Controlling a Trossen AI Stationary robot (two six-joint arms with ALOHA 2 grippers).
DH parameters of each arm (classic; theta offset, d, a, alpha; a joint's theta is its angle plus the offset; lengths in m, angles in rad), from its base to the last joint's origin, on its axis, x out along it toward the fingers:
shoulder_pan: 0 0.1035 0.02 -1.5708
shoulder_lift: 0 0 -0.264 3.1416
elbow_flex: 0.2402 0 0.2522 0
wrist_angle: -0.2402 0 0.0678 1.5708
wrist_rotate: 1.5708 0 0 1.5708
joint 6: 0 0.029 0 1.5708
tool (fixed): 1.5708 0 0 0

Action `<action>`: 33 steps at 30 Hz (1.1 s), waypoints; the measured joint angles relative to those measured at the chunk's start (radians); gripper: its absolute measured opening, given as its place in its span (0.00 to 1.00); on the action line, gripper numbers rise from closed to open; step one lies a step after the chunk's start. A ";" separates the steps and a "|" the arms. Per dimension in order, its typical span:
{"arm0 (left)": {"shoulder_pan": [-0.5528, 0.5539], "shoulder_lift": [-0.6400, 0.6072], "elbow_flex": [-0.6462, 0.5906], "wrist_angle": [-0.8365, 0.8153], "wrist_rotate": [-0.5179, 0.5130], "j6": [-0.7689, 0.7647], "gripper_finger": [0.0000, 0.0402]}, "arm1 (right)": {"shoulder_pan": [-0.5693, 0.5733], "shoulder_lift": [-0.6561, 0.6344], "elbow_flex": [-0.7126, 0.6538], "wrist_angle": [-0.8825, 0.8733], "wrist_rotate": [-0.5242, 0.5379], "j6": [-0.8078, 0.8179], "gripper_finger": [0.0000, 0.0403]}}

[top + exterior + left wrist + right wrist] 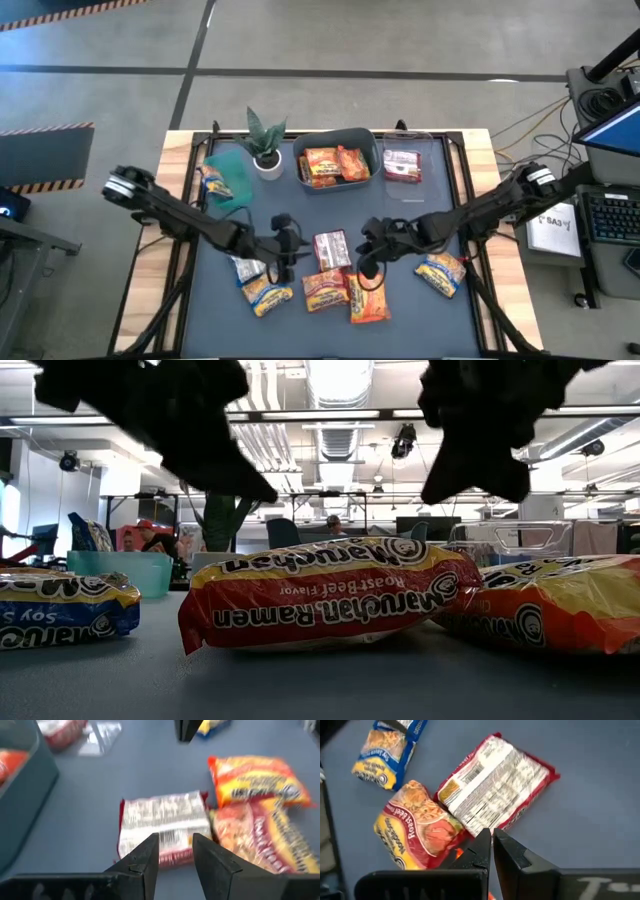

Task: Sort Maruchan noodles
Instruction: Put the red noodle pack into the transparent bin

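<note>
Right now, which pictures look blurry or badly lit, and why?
Left wrist view: the orange crinkly plastic noodle packet is smeared, its print unreadable. Low view: both arms hang as black silhouettes against bright ceiling lights. Right wrist view: the red-and-white plastic packet shows sharp.

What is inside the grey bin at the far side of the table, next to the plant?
The grey bin holds orange noodle packets, at least two, lying flat and overlapping. Whether more packets lie under them cannot be seen, because the top ones cover most of the bin's floor.
</note>
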 joint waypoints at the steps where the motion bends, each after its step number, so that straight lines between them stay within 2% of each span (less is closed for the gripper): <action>1: 0.000 0.014 -0.006 0.000 0.000 -0.013 0.26 | 0.001 0.000 -0.018 0.024 -0.001 0.031 0.03; 4: 0.000 0.056 -0.022 0.000 0.003 -0.048 0.26 | 0.001 0.000 -0.055 0.051 -0.001 0.093 0.05; 7: 0.000 0.096 -0.020 0.000 0.015 -0.060 0.26 | -0.001 0.005 -0.071 0.053 0.007 0.133 0.11; 14: 0.000 0.197 0.021 0.004 0.047 -0.058 0.26 | -0.017 0.043 -0.068 0.082 0.008 0.153 0.36; 22: 0.000 0.250 0.026 0.028 0.062 -0.085 0.26 | -0.027 0.088 -0.069 0.103 0.006 0.207 0.63; 27: 0.002 0.282 0.023 0.054 0.062 -0.091 0.26 | -0.034 0.145 -0.074 0.149 0.006 0.219 0.72; 33: 0.022 0.288 0.017 0.057 0.061 -0.088 0.26 | -0.054 0.177 -0.074 0.228 0.006 0.197 0.78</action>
